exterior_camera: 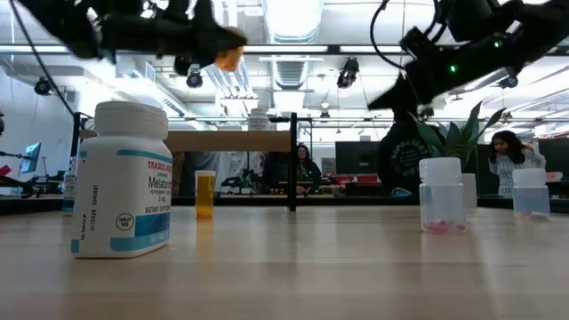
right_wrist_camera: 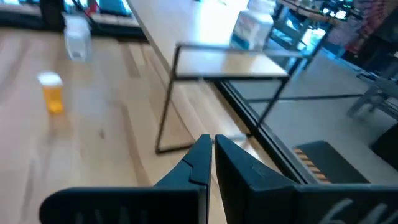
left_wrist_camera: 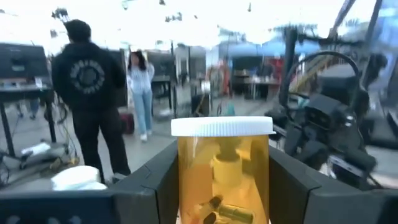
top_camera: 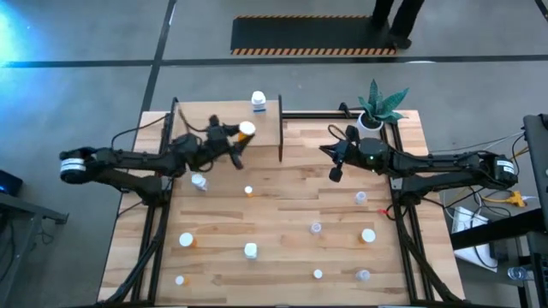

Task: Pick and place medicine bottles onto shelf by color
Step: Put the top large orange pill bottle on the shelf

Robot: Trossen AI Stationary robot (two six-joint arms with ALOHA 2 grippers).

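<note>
The left gripper (top_camera: 238,137) is closed on an orange bottle (top_camera: 247,130), held in the air over the shelf (top_camera: 224,120) at the table's far edge. In the left wrist view the bottle (left_wrist_camera: 222,171) stands upright between the two fingers (left_wrist_camera: 152,186), white cap up, a few pills at its bottom. The shelf board lies directly below it, so the coming move looks like a straight lowering; the long axis is already vertical. A white bottle (top_camera: 259,102) already stands at the shelf's far edge, near the divider (top_camera: 280,128), so the orange one probably belongs beside it.

The right gripper (top_camera: 335,171) hangs empty with its fingers pressed together, over the table on the other side of the divider.

The other bottles are scattered over the table toward its near edge. How high the held bottle hangs above the board is hard to judge.
</note>
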